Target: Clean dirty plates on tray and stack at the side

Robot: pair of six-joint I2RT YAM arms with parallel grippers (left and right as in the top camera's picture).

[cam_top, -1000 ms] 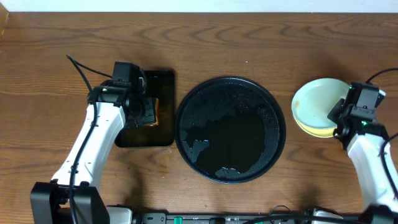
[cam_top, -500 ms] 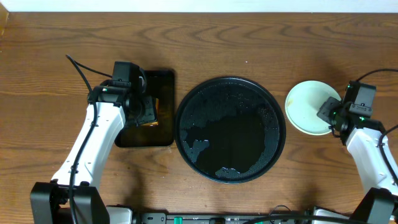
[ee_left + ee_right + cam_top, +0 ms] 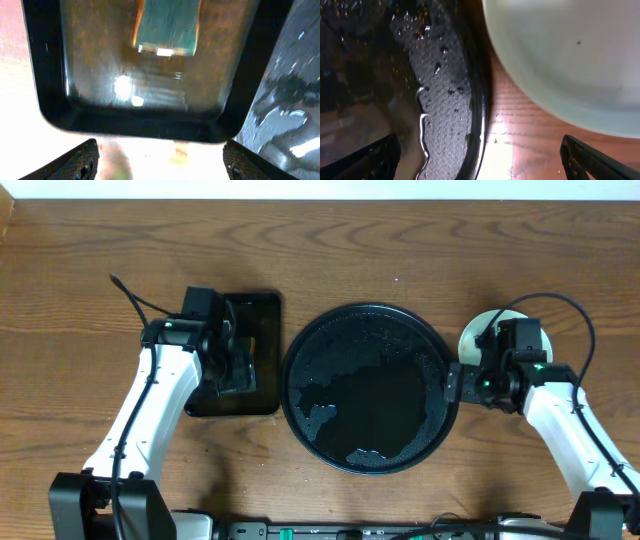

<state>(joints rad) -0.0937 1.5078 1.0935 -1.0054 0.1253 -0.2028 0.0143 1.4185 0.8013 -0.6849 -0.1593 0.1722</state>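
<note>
The round black tray [image 3: 370, 388] lies wet at the table's middle with no plate on it; its rim [image 3: 480, 100] shows in the right wrist view. A pale plate [image 3: 478, 335] sits on the bare wood to its right, half hidden by my right arm, and fills the upper right of the right wrist view [image 3: 560, 55]. Any plates under it are hidden. My right gripper [image 3: 465, 380] hangs open over the gap between tray rim and plate, holding nothing [image 3: 480, 160]. My left gripper [image 3: 238, 370] is open over the small rectangular tray, empty [image 3: 160, 162].
The rectangular black tray [image 3: 262, 395] stands left of the round one, and a green-yellow sponge [image 3: 167, 27] lies in it beyond my left fingertips [image 3: 82, 160]. Brown wood tabletop [image 3: 400, 240] surrounds both trays.
My right gripper opened, let go of the plate and moved left toward the round tray's rim. The plate settled flat. My left gripper opened wider over the sponge tray.
</note>
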